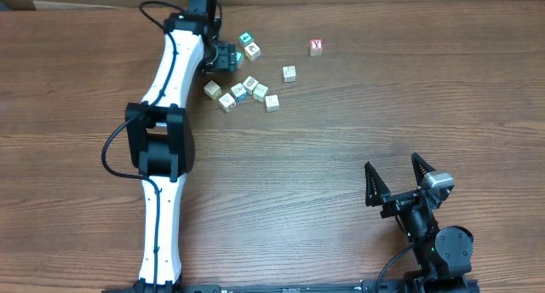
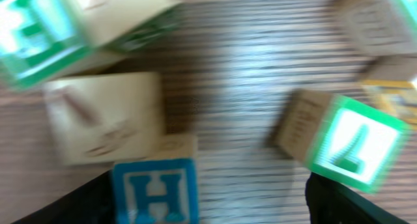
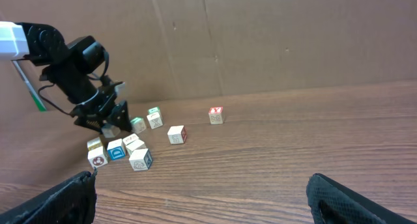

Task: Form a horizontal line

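Observation:
Several small pale wooden cubes lie in a loose cluster at the far middle of the table, and no straight touching row shows. One pale cube sits apart to the right. My left gripper is low over the cluster's far left side. In the blurred left wrist view it is open; a blue "H" cube sits just inside its left finger, a pale cube lies beyond it, and a green-faced cube is by the right finger. My right gripper is open and empty at the near right.
A cube with a red "Y" stands alone at the far right of the group and also shows in the right wrist view. A teal-faced cube is at the far edge of the cluster. A cardboard wall backs the table.

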Motion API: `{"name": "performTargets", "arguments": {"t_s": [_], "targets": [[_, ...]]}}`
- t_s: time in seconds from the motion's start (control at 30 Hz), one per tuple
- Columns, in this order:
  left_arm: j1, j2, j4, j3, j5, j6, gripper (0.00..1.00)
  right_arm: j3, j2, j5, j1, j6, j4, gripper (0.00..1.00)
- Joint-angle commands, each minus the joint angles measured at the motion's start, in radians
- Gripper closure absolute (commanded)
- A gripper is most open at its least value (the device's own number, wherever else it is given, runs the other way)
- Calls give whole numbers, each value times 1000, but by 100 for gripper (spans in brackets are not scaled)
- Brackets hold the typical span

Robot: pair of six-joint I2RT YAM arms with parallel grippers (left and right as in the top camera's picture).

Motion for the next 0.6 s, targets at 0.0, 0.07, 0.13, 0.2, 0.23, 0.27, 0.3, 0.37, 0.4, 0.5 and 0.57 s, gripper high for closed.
{"name": "performTargets", "arguments": {"t_s": [0.0,0.07,0.13,0.2,0.23,0.27,0.3,0.37,0.4,0.5,0.57], "targets": [[-35,6,22,2,55,67,12,-10,-5,7,-3,2,3,0],[-52,6,32,2,41,94,10,-10,-5,7,-3,2,3,0],[-62,6,34,2,-10,92,9,-10,-5,7,-3,2,3,0],[-70,6,32,2,-82,79,9,-10,-5,7,-3,2,3,0],[-72,6,32,2,-116,65,9,-10,-5,7,-3,2,3,0],[-74,6,34,3,-140,57,9,-10,-5,7,-3,2,3,0],[-76,6,35,5,-145,58,9,-10,-5,7,-3,2,3,0],[-77,6,46,5,-147,58,9,-10,-5,7,-3,2,3,0],[-77,6,50,6,-147,58,9,-10,-5,7,-3,2,3,0],[-77,6,58,11,-148,58,8,-10,-5,7,-3,2,3,0],[-77,6,76,11,-148,58,6,-10,-5,7,-3,2,3,0]]}}
